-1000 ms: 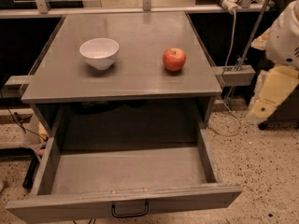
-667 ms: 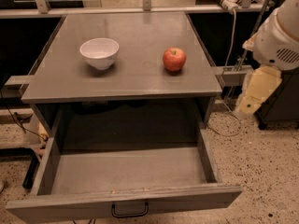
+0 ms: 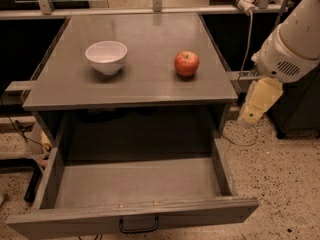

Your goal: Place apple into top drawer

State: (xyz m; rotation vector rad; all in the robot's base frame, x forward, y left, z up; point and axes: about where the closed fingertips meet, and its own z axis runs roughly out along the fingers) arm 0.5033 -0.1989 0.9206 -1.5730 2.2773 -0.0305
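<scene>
A small red apple [image 3: 186,63] sits on the flat grey tabletop [image 3: 145,44], right of centre. The top drawer [image 3: 135,184] is pulled fully open below the tabletop, and its grey inside holds nothing but a few specks. Its dark pull handle [image 3: 138,227] shows at the bottom edge. My gripper [image 3: 256,105] hangs off the right side of the table, above tabletop height and to the right of the apple, well apart from it. It holds nothing that I can see. The white arm housing [image 3: 295,44] is above it.
A white bowl [image 3: 106,56] stands on the tabletop left of the apple. Cables and a power strip [image 3: 242,1] run behind the table's right rear corner. A dark cabinet [image 3: 300,109] stands to the right. The floor is speckled.
The arm and gripper have moved left, towards the table's right edge. The apple, bowl and drawer have not moved.
</scene>
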